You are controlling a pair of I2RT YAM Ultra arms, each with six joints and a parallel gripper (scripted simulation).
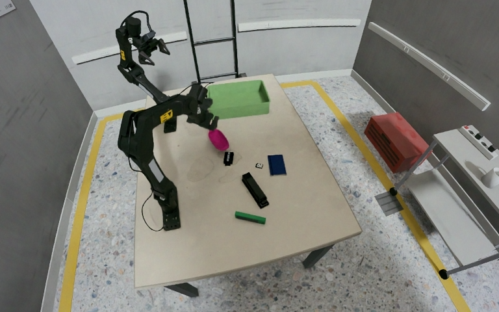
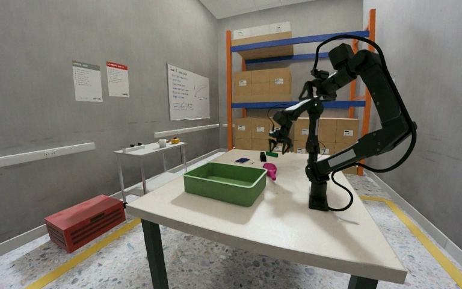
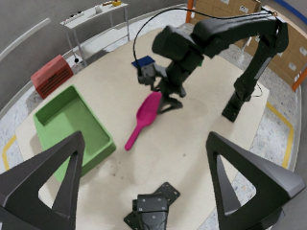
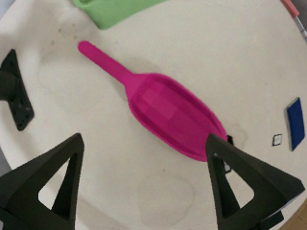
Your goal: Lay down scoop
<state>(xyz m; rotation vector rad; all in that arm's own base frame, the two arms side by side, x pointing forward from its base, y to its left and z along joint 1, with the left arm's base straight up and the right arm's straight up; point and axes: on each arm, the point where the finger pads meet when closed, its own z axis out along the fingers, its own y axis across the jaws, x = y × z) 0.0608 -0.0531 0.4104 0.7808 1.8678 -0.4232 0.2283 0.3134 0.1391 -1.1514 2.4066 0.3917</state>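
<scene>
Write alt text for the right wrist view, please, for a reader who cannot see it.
A magenta scoop lies hollow side up on a pale table, beyond the open right tool. A green pan's corner shows at the top, a blue booklet at the right.
</scene>
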